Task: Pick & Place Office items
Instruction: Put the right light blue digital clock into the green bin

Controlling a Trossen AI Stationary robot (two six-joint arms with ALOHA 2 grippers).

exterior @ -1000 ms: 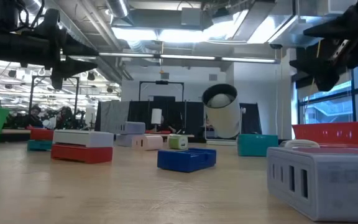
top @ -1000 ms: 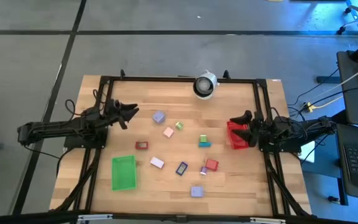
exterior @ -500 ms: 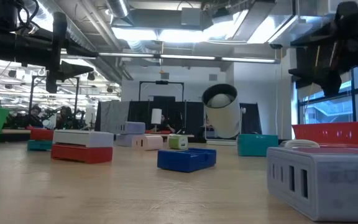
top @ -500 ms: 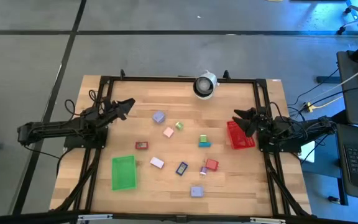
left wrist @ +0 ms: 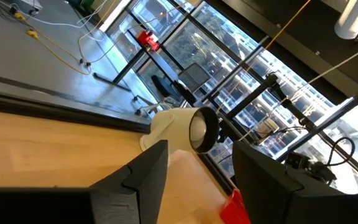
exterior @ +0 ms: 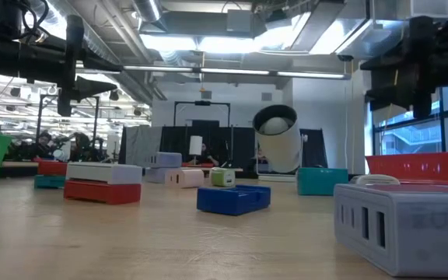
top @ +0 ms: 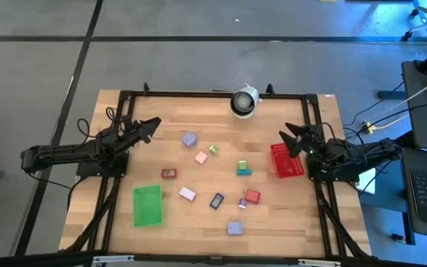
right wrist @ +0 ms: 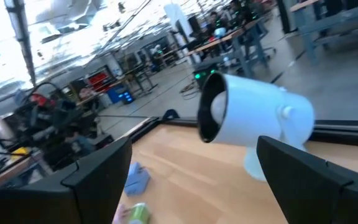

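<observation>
The office items lie scattered on the middle of the wooden table: a lavender piece [top: 190, 139], a pink one [top: 201, 157], a light green one [top: 213, 150], a teal one [top: 243, 169], two red ones [top: 169, 173] [top: 253, 196], a blue one [top: 216, 201] and others. No gripper touches them. My left gripper [top: 151, 124] hovers open above the table's left side, pointing level toward the far right. My right gripper [top: 288, 134] hovers open above the red bin's far end. Both wrist views show open fingers with nothing between them [left wrist: 197, 186] [right wrist: 194, 186].
A green bin [top: 147, 205] lies at the near left and a red bin [top: 289, 165] at the right. A round white-and-black device [top: 245, 102] stands at the far edge. A dark frame [top: 213, 93] borders the table. A lavender block [exterior: 411, 225] sits close to the low camera.
Both grippers have swung their fingers toward the table's far edge while the arms stayed in place. My right gripper has turned off the red bin toward the white device, and my left gripper has also rolled a little. Neither has opened or shut. No item has moved.
</observation>
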